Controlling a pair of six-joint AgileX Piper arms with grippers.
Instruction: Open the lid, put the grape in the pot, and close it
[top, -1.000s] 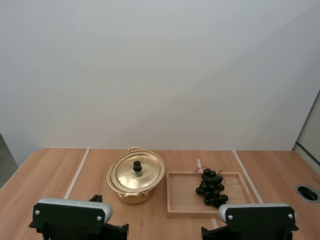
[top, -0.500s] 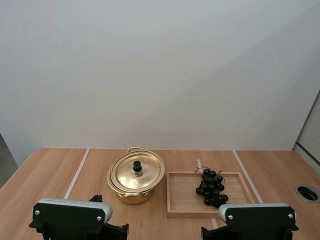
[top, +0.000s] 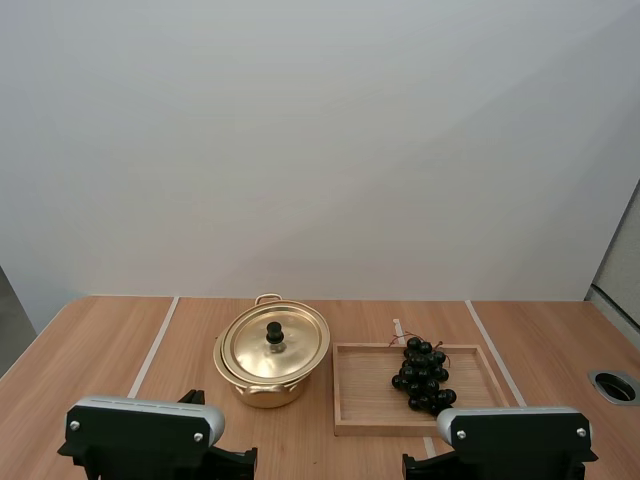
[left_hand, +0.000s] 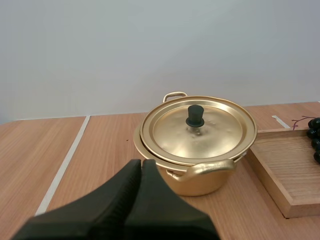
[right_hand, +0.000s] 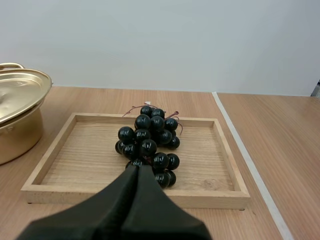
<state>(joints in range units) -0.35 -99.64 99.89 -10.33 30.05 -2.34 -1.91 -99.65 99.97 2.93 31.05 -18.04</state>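
The bunch of grapes (top: 423, 375) lies in the wooden tray (top: 365, 396), toward its 3 o'clock end. The tray sits just beside the golden pot (top: 264, 388), at its 3 o'clock, and the lid (top: 295, 345) is on the pot. The left gripper (left_hand: 140, 164) and right gripper (right_hand: 138, 169) each have their fingers pressed together, holding nothing.

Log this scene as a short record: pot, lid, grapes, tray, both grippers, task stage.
pot: gold, on the table, left of the tray
lid: closed on the pot
grapes: dark bunch lying in the tray
tray: wooden, right of the pot
left gripper: shut on nothing, pointed at the pot
right gripper: shut on nothing, pointed at the grapes
task stage: no step done yet
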